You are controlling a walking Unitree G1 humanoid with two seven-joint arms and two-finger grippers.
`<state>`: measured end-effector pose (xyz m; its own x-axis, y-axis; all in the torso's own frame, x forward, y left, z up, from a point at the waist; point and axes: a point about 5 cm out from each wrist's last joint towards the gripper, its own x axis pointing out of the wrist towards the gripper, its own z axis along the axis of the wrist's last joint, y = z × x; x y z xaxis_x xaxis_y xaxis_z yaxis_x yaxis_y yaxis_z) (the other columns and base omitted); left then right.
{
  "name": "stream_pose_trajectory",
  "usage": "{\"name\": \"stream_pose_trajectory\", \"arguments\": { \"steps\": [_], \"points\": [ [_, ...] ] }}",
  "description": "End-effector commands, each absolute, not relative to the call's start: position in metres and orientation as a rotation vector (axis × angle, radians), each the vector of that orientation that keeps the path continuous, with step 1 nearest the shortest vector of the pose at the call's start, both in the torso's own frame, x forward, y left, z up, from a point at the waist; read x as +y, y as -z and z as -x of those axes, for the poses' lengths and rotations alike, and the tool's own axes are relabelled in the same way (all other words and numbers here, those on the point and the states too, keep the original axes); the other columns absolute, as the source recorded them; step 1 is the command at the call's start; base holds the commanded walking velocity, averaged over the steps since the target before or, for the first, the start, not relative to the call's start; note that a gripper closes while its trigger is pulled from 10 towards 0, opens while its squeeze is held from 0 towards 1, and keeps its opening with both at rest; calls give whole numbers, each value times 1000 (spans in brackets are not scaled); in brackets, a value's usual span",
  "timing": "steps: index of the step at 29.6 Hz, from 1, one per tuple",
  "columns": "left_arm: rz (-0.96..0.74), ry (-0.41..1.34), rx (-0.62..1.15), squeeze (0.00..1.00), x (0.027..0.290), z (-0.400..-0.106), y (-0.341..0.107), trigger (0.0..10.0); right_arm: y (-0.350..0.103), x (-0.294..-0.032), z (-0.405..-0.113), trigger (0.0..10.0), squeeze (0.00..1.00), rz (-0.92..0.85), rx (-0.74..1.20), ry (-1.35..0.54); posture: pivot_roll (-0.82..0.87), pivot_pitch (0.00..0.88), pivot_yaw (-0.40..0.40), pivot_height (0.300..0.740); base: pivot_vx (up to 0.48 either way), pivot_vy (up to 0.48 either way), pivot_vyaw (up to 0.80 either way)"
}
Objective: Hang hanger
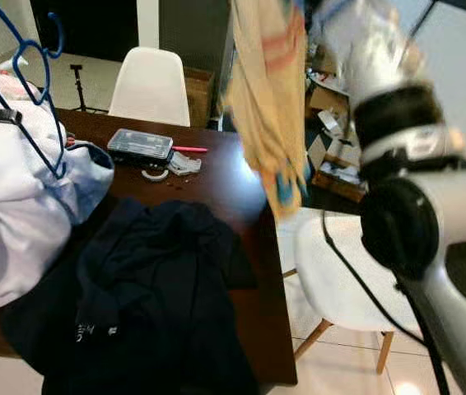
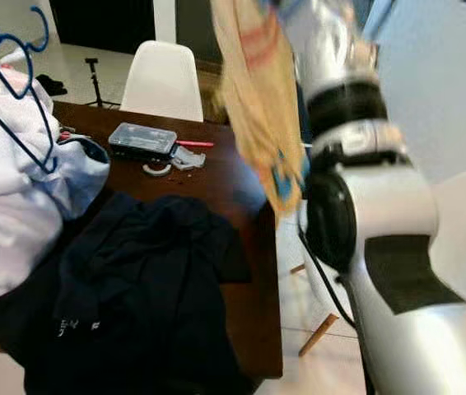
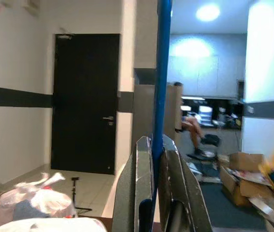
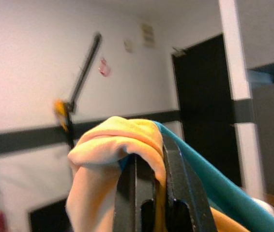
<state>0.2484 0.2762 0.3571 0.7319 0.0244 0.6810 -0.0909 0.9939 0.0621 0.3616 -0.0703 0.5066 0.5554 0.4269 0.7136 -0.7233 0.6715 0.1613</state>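
Observation:
A blue wire hanger is held up at the far left, above the white laundry, with its hook upward. My left gripper is shut on the hanger's blue rod, which runs straight up between the fingers. My right arm is raised high on the right. A cream and orange garment with a teal patch hangs from it over the table's right edge. In the right wrist view my right gripper is shut on a bunched fold of this garment.
The dark wooden table carries a pile of white cloth, a dark navy garment and a black case. One white chair stands behind the table, another at its right. Cardboard boxes clutter the floor beyond.

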Motion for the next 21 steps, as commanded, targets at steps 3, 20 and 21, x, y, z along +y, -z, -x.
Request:
{"name": "stream_pose_trajectory", "arguments": {
  "steps": [3,20,21],
  "points": [
    [-114,-58,-763,0,264,-246,-356,10000,-545,-56,-333,0,0,-602,-809,-883,237,0,-214,740,0,0,0],
    [-130,-77,-802,0,259,-243,-365,10000,-269,8,-396,4784,0,93,88,-884,198,9,-161,740,0,0,0],
    [-130,-77,-802,0,259,-243,-365,10000,-269,8,-396,4784,0,93,88,-884,198,9,-161,740,0,0,0]
  ]
}}
